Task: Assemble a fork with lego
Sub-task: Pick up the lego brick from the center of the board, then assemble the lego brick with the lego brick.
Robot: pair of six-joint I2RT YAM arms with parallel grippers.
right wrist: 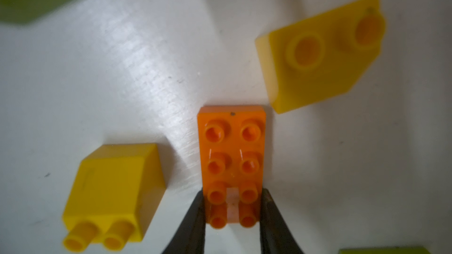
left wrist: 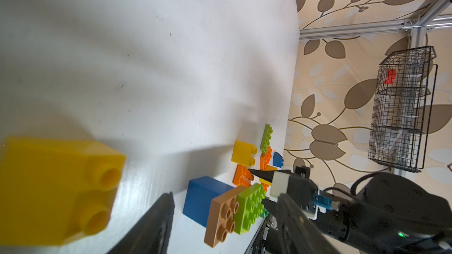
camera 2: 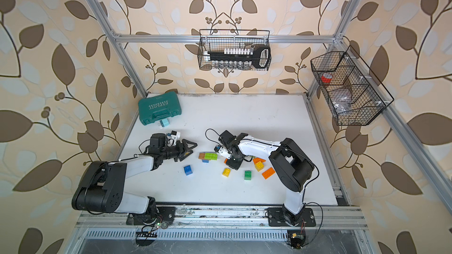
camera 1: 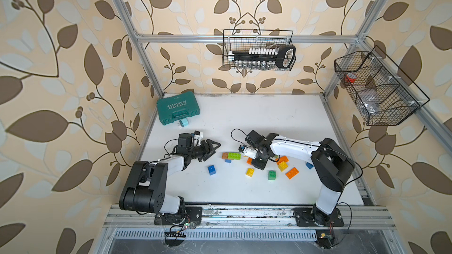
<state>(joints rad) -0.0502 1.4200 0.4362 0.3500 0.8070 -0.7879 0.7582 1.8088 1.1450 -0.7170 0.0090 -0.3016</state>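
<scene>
At the near edge of the tabletop (camera 1: 220, 191), both arm bases are mounted. Just beyond them lie loose pieces: a blue brick (camera 1: 211, 169), a yellow brick (camera 1: 250, 172), a dark green brick (camera 1: 272, 175) and an orange brick (camera 1: 291, 173). A second blue brick (camera 1: 309, 165) is half hidden by the right arm (camera 1: 293, 146).

Mid-table, the right gripper (right wrist: 232, 199) points downward. Its fingers (right wrist: 193, 216) clamp the long sides of a flat orange brick (right wrist: 232, 142) at one end. In both top views the wrist covers most of this piece. It still rests on the tabletop.

Next, a brown brick (camera 1: 225, 155) and a light green brick (camera 1: 234, 155) sit side by side on a small blue piece (camera 1: 228, 160), which is mostly covered.

Toward the left edge, the left gripper (camera 1: 212, 151) has its fingers spread and grasps nothing. A blurred yellow piece (left wrist: 56, 191), cut off by the frame, sits outside one finger; contact cannot be determined.

A teal case (camera 1: 177, 109) occupies the far left corner.
</scene>
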